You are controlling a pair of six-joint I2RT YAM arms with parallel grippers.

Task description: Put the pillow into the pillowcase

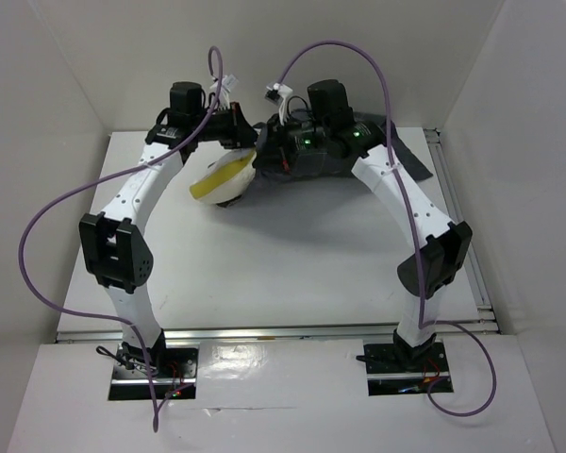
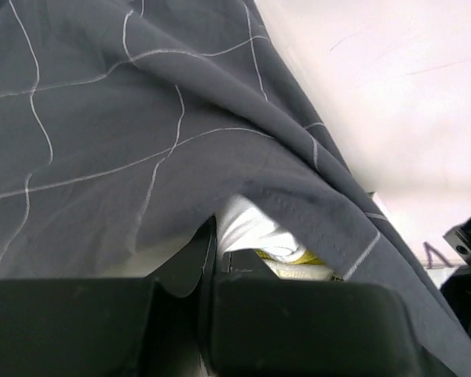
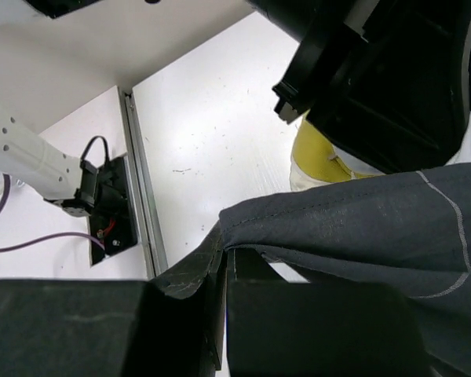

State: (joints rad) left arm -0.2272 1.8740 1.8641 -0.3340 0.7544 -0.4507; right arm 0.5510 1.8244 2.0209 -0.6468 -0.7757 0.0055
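White walls are enclosing a white table [image 1: 311, 264], where both arms are reaching toward 12 o'clock. At the far edge the pillowcase [image 1: 407, 159] is lying with its long axis running from 9 to 3 o'clock. The pillow [image 1: 224, 179] is poking out at its 9 o'clock end, yellow band pointing toward 8 o'clock. The left gripper [image 2: 212, 259] and the right gripper [image 3: 224, 263] are each pinching the pillowcase's cloth, jaws closed tight.

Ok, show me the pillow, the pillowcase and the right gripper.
pillow [image 1: 219, 179], top view, on its yellow band.
pillowcase [image 2: 102, 118], left wrist view, on the draped grid fabric.
right gripper [image 3: 224, 271], right wrist view, between its fingertips, which pinch the pillowcase edge.
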